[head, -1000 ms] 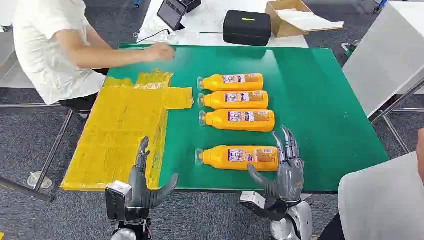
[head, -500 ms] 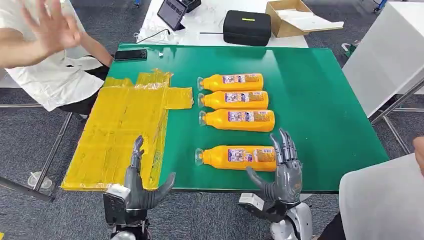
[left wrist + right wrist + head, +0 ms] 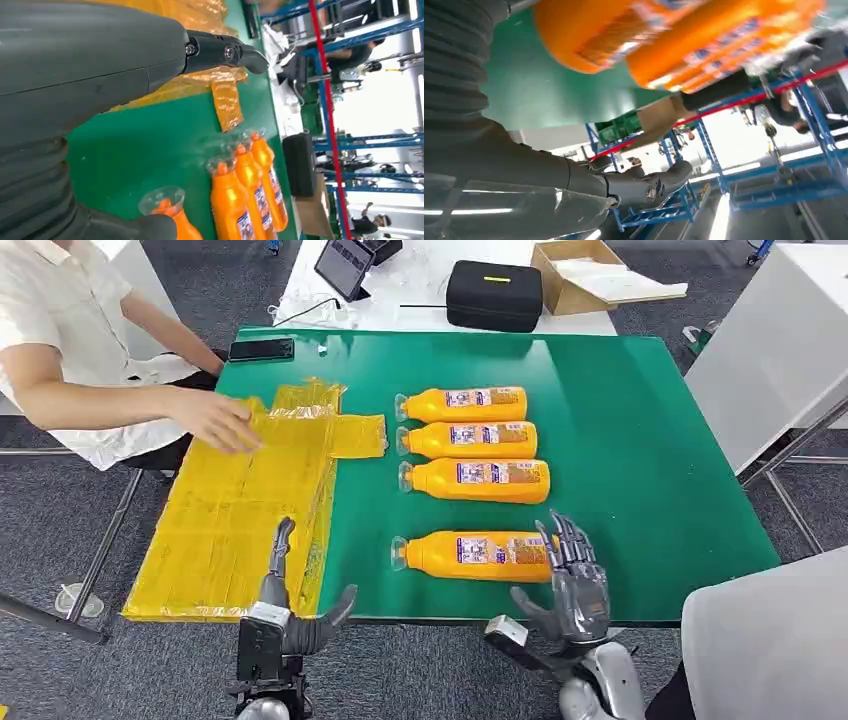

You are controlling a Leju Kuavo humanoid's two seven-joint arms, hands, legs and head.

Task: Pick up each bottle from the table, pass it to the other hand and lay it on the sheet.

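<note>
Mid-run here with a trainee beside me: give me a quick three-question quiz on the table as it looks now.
1. How many orange plastic bottles lie on the green table?
2. True or false: a bottle already lies on the yellow plastic sheet.
3. Which hand is beside the nearest bottle's base: A) left hand B) right hand?

Key: 1. four. 2. false. 3. B.

The green table (image 3: 640, 440) carries four orange bottles (image 3: 478, 479) lying flat, a yellow sheet (image 3: 240, 510) and a phone (image 3: 262, 349).
</note>
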